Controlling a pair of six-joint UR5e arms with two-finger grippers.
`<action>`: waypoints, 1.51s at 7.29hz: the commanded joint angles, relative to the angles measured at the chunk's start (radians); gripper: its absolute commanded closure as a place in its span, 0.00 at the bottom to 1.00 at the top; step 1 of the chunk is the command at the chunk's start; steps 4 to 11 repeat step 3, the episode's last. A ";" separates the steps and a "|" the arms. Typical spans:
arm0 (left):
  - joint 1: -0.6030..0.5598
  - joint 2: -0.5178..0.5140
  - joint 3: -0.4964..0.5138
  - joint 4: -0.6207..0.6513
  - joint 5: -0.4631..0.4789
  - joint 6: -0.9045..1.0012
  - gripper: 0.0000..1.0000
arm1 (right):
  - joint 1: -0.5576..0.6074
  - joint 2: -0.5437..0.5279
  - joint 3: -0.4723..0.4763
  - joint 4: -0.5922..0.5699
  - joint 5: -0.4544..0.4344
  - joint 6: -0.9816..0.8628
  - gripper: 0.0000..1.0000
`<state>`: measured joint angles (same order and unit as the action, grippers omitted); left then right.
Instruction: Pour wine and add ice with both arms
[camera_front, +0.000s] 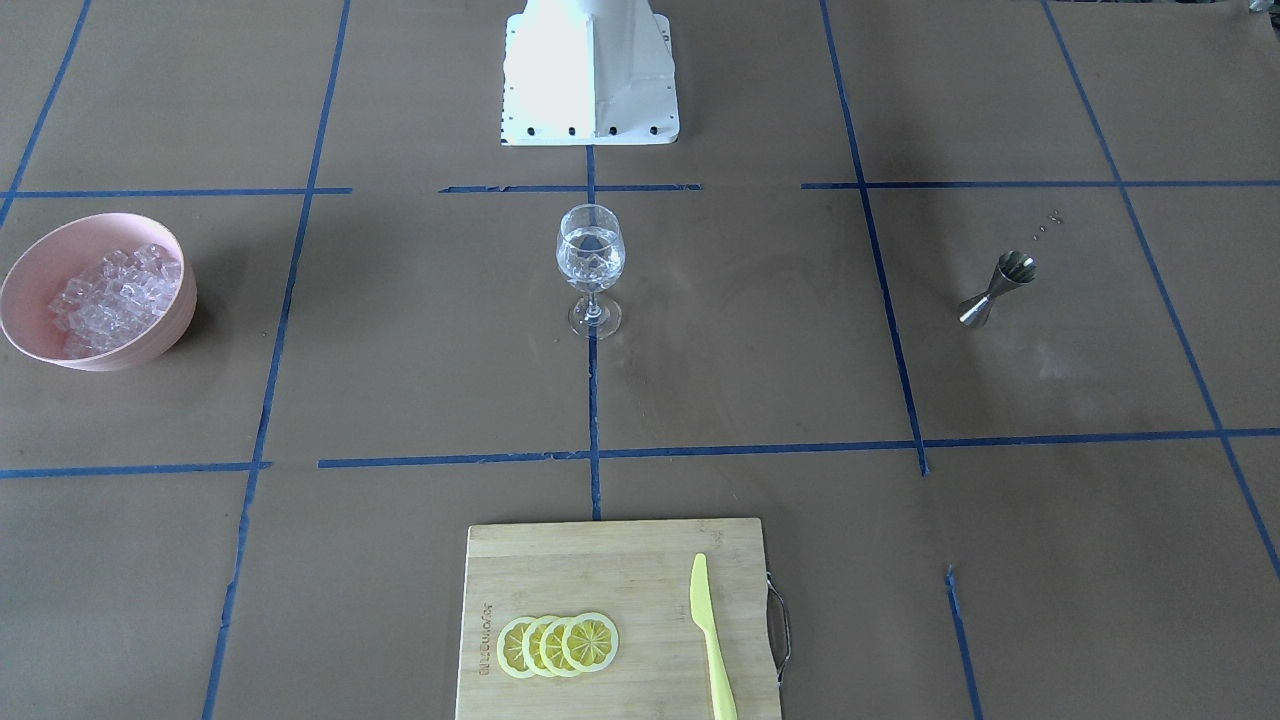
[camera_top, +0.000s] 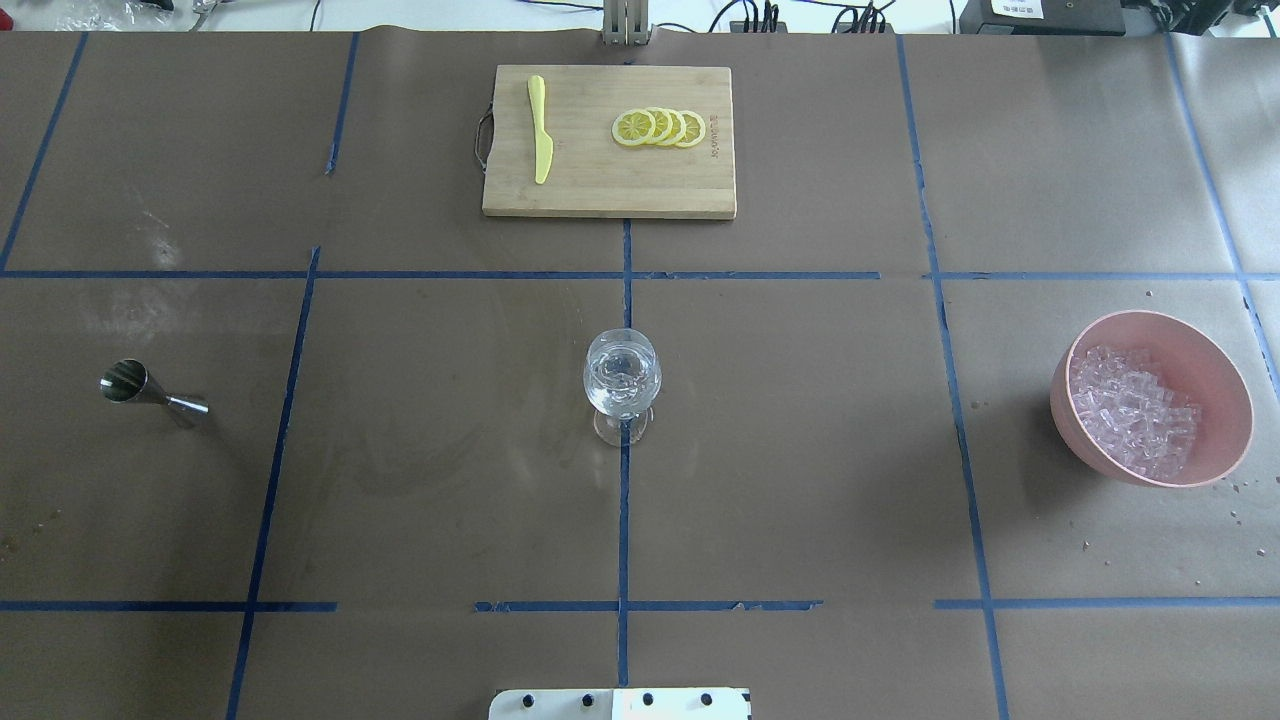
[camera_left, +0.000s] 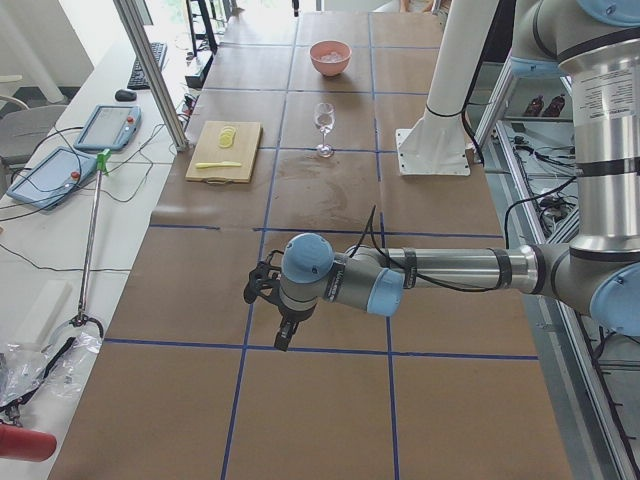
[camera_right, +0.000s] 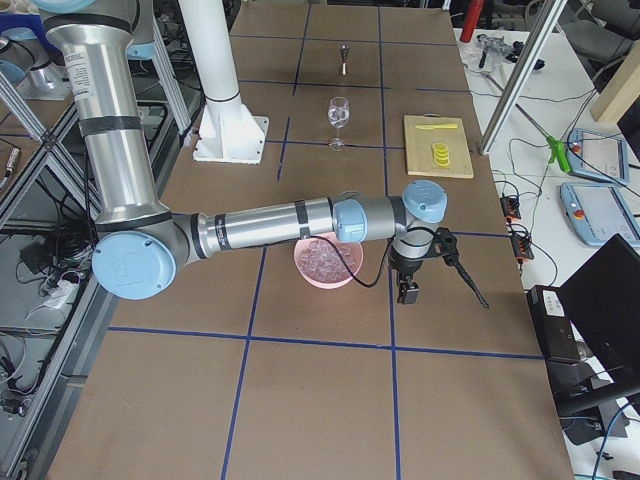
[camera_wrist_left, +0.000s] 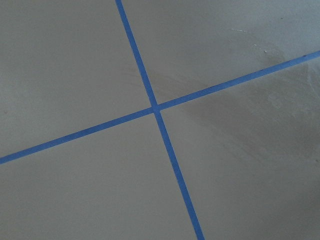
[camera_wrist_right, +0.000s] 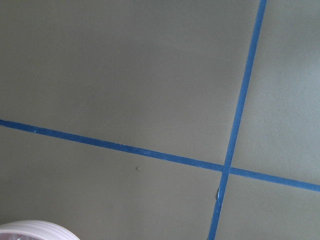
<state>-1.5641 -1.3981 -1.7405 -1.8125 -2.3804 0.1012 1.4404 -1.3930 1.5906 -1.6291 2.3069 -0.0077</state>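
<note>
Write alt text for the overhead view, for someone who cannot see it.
A wine glass with clear contents stands mid-table on brown paper gridded with blue tape. A pink bowl of ice is at right, a steel jigger at left, and a board at the far edge holds a yellow knife and lemon slices.

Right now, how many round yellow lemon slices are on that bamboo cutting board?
4. The round yellow lemon slices overlap in one row on the rectangular bamboo cutting board, apart from the yellow plastic knife. Another could hide beneath the overlap.
</note>
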 joint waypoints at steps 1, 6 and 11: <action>-0.001 -0.009 -0.017 0.082 0.004 0.000 0.00 | 0.000 0.006 0.005 0.000 0.002 0.000 0.00; 0.002 -0.012 -0.016 0.081 0.003 0.000 0.00 | 0.000 0.012 0.034 -0.014 0.008 0.000 0.00; 0.002 -0.012 -0.016 0.081 0.003 0.000 0.00 | 0.000 0.012 0.034 -0.014 0.008 0.000 0.00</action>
